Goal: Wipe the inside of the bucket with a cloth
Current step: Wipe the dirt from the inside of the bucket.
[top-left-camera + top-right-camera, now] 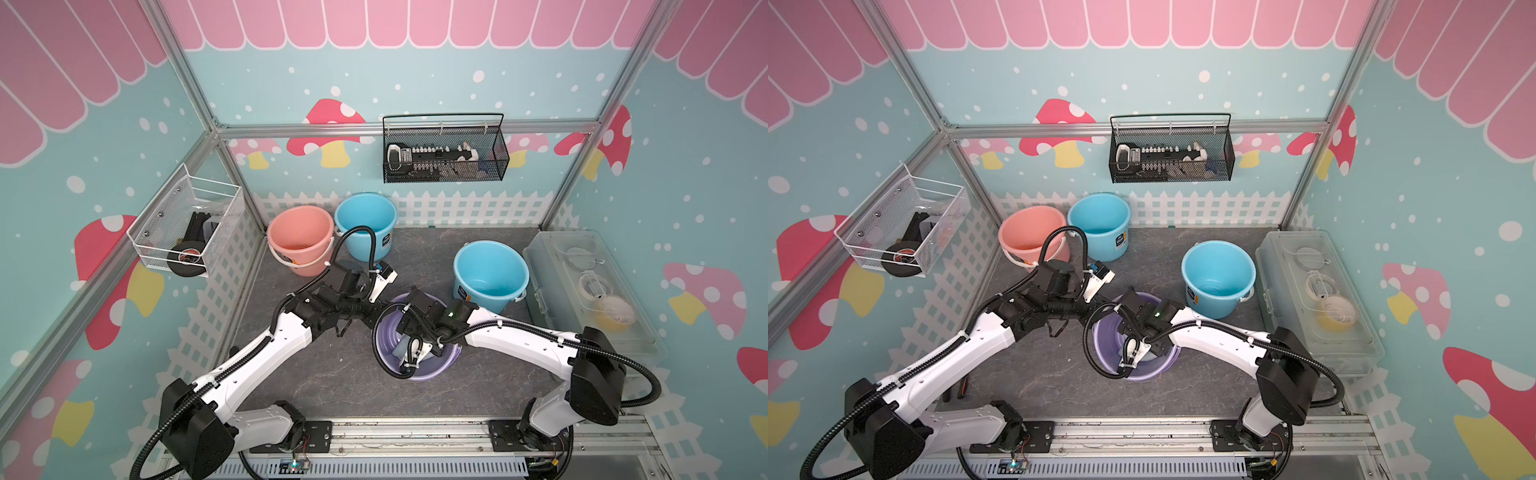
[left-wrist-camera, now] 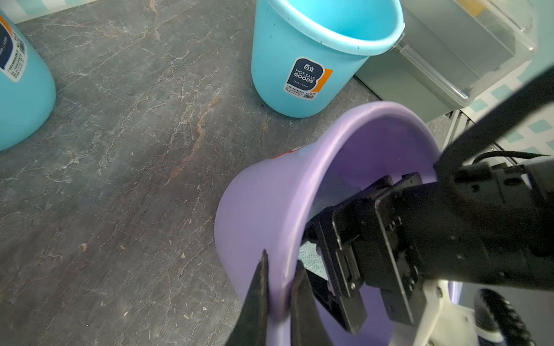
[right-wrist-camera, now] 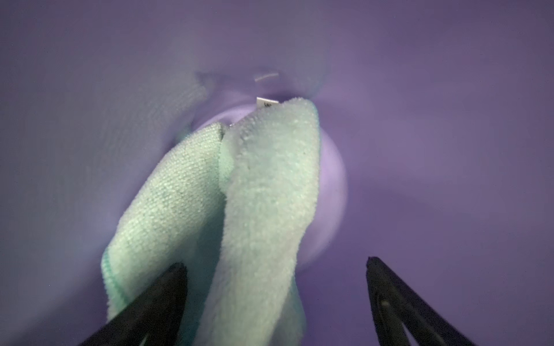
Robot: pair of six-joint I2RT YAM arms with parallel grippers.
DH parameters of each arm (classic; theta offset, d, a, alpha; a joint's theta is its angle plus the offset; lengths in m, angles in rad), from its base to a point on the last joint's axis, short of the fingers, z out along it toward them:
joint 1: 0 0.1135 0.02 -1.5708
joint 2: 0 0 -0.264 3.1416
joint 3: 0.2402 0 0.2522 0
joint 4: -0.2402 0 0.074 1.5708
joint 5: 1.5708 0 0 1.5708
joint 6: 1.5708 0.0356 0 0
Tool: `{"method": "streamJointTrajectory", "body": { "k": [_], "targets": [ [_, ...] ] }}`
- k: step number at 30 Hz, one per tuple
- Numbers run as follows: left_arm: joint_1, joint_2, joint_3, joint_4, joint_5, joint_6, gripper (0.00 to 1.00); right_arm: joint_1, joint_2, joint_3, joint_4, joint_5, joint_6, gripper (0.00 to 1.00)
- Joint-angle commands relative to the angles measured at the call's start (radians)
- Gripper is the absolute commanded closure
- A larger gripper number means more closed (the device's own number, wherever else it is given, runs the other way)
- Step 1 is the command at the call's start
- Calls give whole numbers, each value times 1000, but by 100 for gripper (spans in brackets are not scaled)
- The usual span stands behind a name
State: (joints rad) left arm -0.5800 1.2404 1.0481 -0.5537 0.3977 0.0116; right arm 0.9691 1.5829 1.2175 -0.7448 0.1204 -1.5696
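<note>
Down inside the purple bucket, the cloth sits loose on the wall and floor, right gripper spread wide over it, left gripper clamped on the rim, so wiping's probably done or paused.

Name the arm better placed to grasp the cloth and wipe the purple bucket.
Right: the right end effector hangs inside the purple bucket, jaws open with the cloth between them. The left end effector is shut on the bucket's rim, steadying it.
</note>
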Motion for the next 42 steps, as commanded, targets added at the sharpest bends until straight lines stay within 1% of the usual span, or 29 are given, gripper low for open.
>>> {"method": "streamJointTrajectory", "body": {
  "k": [1,5,9,12,15,17,21,29,32,36,39,41,42],
  "targets": [
    [3,13,20,-60,7,11,100,0,28,56,-154,-82,23,8],
    [3,14,22,-63,5,14,100,3,12,116,-218,-87,39,8],
    [4,19,31,-70,13,22,100,5,-15,143,-283,-47,44,8],
    [4,22,44,-83,14,35,100,5,-17,162,-353,-50,62,8],
    [5,30,82,-111,33,39,100,6,-9,130,-360,-60,71,8],
    [4,33,100,-125,45,38,100,6,4,121,-360,-87,81,8],
    [4,33,127,-159,44,43,100,9,18,89,-343,-106,75,6],
    [4,51,162,-181,76,50,100,14,73,29,-239,-129,75,6],
    [6,66,160,-181,95,56,100,16,91,-17,-159,-124,78,7],
    [19,99,155,-181,146,56,100,15,100,-111,10,-119,87,10],
    [22,107,155,-181,161,53,100,16,86,-177,166,-120,117,16],
    [23,109,156,-180,166,54,100,16,72,-199,225,-124,135,24],
    [24,110,158,-180,167,54,100,16,63,-211,254,-126,145,30]
  ]
}}
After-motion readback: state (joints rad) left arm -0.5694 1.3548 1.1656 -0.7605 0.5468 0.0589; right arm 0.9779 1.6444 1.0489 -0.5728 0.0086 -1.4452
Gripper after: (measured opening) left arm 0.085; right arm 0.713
